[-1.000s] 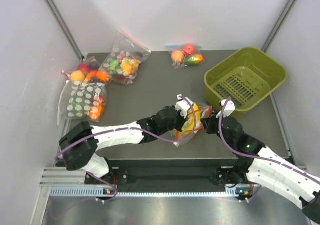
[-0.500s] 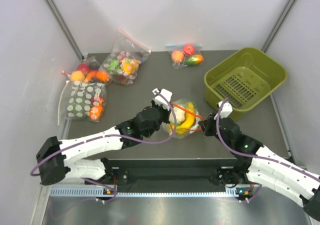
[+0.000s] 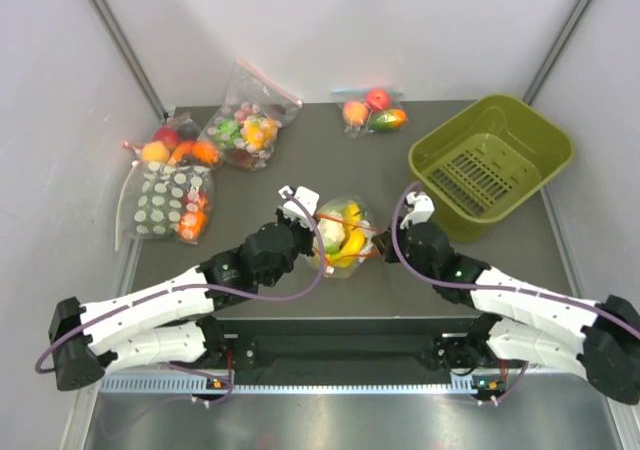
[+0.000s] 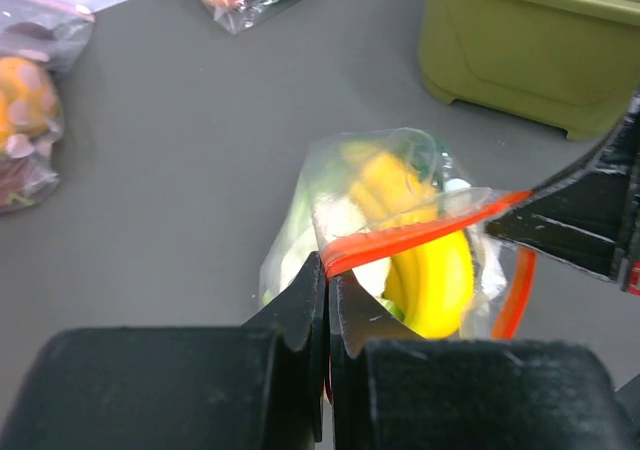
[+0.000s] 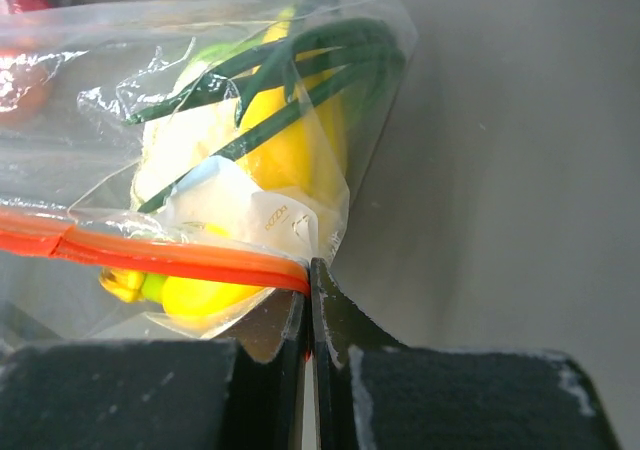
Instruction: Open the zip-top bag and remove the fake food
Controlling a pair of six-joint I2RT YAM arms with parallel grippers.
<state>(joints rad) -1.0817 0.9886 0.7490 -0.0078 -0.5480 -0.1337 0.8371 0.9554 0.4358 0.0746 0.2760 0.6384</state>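
Left tool (image 4: 327,270) is clamped on one end of the zip-top bag (image 3: 338,238), at its red strip. Right tool (image 5: 307,275) is clamped on the other end. Bag is at the near centre of the worktop (image 3: 300,175), fake food (image 4: 432,275) inside.

The dark grey table (image 3: 300,170) carries several bagged items and one container. Far right: an olive-green basket (image 3: 530,130) with a slotted floor. Far centre: a small clear bag (image 3: 373,112) holding a peach, a red apple and a green-orange piece. Far left: a clear red-zip bag of multicolour pieces (image 3: 245,125). Left edge: a white-dotted bag (image 3: 165,205), with red and orange fruit (image 3: 175,148) just behind it.
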